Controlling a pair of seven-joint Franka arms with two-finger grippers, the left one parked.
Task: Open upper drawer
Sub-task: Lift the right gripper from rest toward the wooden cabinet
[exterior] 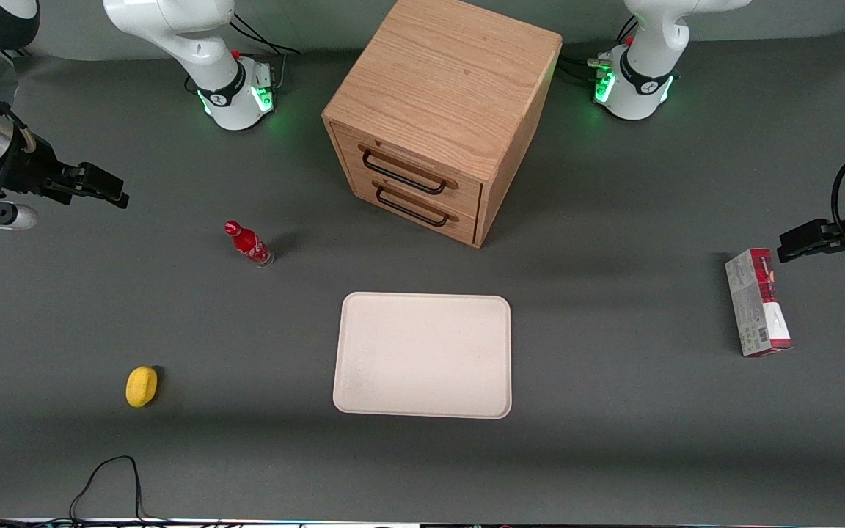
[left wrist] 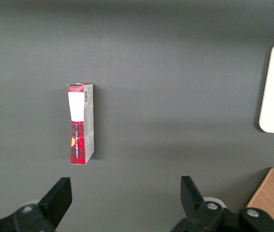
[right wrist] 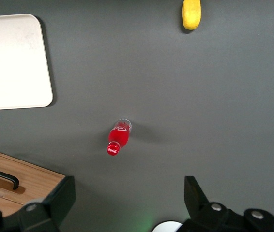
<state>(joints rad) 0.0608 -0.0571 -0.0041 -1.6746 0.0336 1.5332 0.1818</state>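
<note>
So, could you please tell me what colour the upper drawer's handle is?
Black, on the light oak upper drawer; the front view shows it best. The pincer hangs open toward the working arm's end.

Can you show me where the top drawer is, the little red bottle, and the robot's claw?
upper drawer (exterior: 422,163): front view, on its wooden front beside the black handle.
red bottle (exterior: 249,244): front view, on its red body.
gripper (exterior: 107,187): front view, between its fingertips, toward the working arm's end, above the table.
</note>
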